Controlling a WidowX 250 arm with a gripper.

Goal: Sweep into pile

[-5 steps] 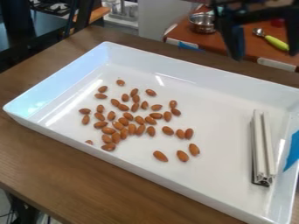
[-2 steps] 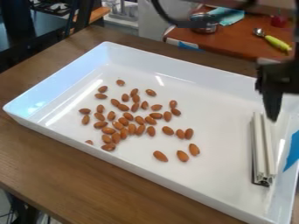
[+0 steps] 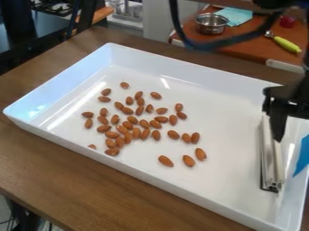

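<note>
toward the left half of the white tray [image 3: 229,182], the almonds [image 3: 136,133] lie in a loose scatter on its floor. they bunch closest in the middle of the group, many touching or nearly so, with strays around them. three [image 3: 188,160] sit a bit off to the right, toward the near wall, and one almond [image 3: 91,146] is partly hidden behind that wall.

over at the tray's right end, well apart from the nuts, a pale ridged bar [image 3: 273,168] with a dark edge lies lengthwise beside the right wall. above its far end hangs the black gripper [image 3: 288,100], part of it cut off by the right edge of the view. it's open: one finger [image 3: 278,128] points down in front of the bar, with a gap to its right. nothing can be seen held in it, and i can't tell if that finger touches the bar.

a dark cable [image 3: 208,46] loops across the top right. blue tape [image 3: 301,155] shows at the tray's right side. under the tray is a brown wooden table [image 3: 54,169]; behind it, an orange-brown counter [image 3: 241,49] holds a metal bowl [image 3: 211,25], a pale teal cloth [image 3: 236,16] and a utensil with a yellow-green handle [image 3: 287,44].
</note>
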